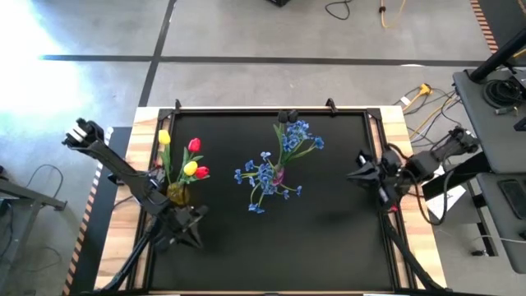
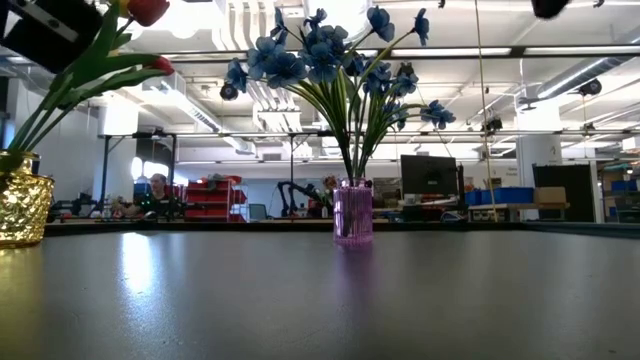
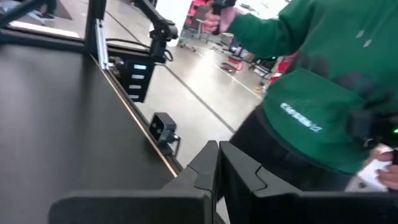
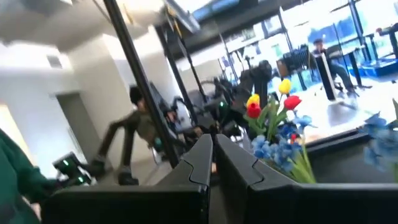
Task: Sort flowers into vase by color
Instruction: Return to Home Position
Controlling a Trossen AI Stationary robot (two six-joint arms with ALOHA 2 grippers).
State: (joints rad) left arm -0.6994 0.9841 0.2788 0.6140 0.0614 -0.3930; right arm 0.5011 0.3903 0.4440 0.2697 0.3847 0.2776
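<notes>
Red and yellow tulips (image 1: 191, 168) stand in a gold vase (image 1: 177, 194) by the desk's (image 1: 329, 247) left edge. Blue blossoms (image 1: 263, 173) fill a pink vase (image 2: 352, 212) at mid-desk. The left gripper (image 3: 217, 152) sits near the front left corner and the right gripper (image 4: 212, 146) by the right edge, each with fingers pressed together.

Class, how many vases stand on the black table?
2. A gold vase with red and yellow tulips stands at the table's left; a pink vase with blue flowers stands near its centre.
</notes>
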